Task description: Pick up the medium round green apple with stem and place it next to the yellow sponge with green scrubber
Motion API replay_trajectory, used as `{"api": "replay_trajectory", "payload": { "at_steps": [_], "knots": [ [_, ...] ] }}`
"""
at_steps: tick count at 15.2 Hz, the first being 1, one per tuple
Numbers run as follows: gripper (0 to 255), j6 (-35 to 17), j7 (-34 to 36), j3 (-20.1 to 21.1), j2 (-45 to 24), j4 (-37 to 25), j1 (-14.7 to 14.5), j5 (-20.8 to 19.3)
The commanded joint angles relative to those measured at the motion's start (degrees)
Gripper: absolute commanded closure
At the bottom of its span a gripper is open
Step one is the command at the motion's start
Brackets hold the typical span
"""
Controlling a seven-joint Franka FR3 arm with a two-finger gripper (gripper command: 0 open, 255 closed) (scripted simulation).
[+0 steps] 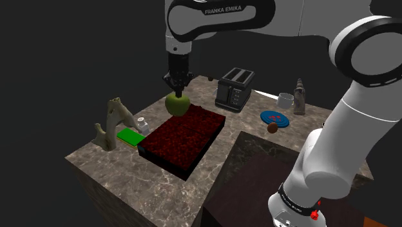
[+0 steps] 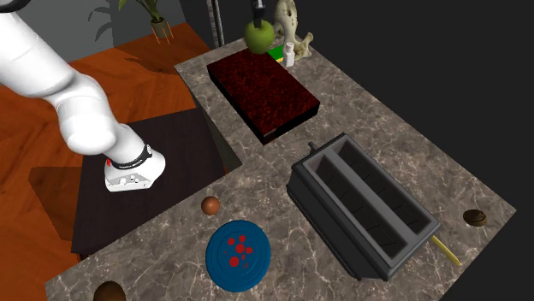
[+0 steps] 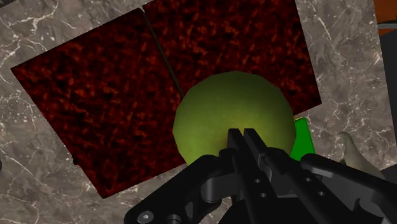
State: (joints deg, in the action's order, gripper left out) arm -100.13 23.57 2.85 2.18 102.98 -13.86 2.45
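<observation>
A round green apple (image 1: 178,104) (image 2: 260,36) (image 3: 232,114) hangs in the air over the edge of a dark red block (image 1: 183,138) (image 2: 265,90) (image 3: 127,95). My gripper (image 1: 178,89) (image 2: 257,17) (image 3: 245,137) is directly above the apple, its fingers nearly together and pinched on the apple's top at the stem. The sponge (image 1: 131,136) (image 2: 275,54) (image 3: 303,140), showing its green face, lies flat on the marble counter just past the block, partly hidden behind the apple in the wrist view.
A small white jar (image 1: 143,124) (image 2: 290,56) and a beige sculpture (image 1: 111,122) (image 2: 287,21) stand close to the sponge. Farther along the counter are a black toaster (image 1: 234,89) (image 2: 364,205), a blue plate (image 1: 276,118) (image 2: 238,254) and a brown ball (image 1: 273,128) (image 2: 210,205).
</observation>
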Motion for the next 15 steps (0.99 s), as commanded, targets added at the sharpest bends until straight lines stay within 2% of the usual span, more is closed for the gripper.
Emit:
{"api": "replay_trajectory", "payload": {
  "at_steps": [1, 9, 15],
  "knots": [
    [255, 0.6, 2.6, 1.3, -2.2, -3.0, -1.2, -0.1],
    [255, 3.5, 12.2, 5.5, -13.7, -17.6, -6.4, -1.7],
    [255, 8.5, 18.7, 7.5, -25.6, -34.5, -11.5, -4.1]
  ]
}}
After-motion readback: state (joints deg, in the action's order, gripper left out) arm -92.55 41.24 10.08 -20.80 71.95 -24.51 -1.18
